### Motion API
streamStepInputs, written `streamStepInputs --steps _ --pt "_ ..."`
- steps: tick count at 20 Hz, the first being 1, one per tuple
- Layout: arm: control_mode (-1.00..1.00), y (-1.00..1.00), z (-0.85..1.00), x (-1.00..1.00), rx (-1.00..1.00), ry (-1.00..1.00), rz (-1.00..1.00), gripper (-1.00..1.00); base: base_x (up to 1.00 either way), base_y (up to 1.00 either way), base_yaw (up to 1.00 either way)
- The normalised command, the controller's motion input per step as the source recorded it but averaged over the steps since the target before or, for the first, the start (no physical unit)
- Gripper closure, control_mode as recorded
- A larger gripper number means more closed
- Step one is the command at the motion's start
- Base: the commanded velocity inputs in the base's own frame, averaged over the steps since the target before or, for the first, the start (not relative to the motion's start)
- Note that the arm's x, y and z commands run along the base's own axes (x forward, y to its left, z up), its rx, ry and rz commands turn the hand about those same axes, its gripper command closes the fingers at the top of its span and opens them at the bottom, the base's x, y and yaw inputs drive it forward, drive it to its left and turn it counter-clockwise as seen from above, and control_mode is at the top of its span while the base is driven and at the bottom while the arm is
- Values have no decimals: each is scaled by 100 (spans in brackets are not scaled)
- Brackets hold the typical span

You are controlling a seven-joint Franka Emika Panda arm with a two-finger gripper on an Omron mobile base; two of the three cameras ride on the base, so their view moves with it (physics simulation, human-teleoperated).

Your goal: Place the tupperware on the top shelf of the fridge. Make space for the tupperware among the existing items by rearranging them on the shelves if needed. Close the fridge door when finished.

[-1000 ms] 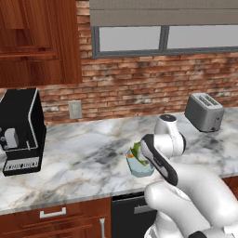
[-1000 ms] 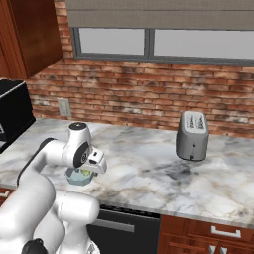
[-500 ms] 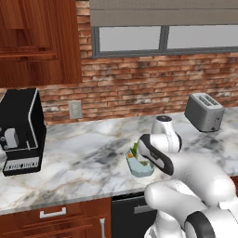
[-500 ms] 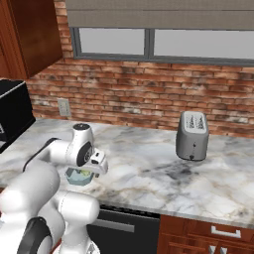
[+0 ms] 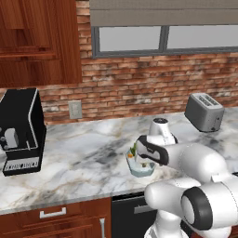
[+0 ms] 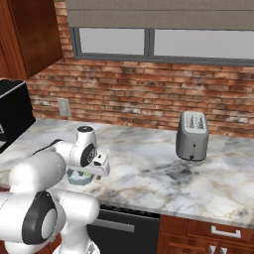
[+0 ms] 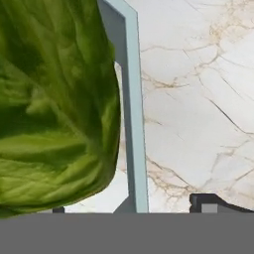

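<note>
Risk of the pale blue-grey open tupperware tub (image 5: 141, 166) of green leafy salad (image 7: 54, 104) tipping or skidding across the white marble counter (image 5: 83, 158) if the two-finger gripper (image 7: 134, 206) closes on the thin rim wall off-centre. Tub resting on that counter near its front edge, well left of the silver toaster (image 5: 203, 111). Rim wall standing between the two dark fingertips (image 7: 211, 202), jaws parted around it, grip not confirmable.

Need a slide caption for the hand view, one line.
End effector straddling the tupperware's pale blue wall, green lettuce inside, marble counter beyond.
</note>
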Motion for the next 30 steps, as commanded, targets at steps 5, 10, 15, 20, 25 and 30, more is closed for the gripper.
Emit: streamStepInputs --steps 5,10,15,20,25,30 --pt "-100 0 -40 0 0 0 0 100 0 0 0" --pt "-100 0 -35 0 0 -3 0 100 0 0 0" --pt "-100 0 -5 -3 0 -8 0 100 0 0 0" --pt "-100 4 44 -41 0 -29 0 100 0 0 0" --pt "-100 2 78 -43 0 -26 0 100 0 0 0" --pt "-100 0 80 -33 0 -12 -1 100 0 0 0"
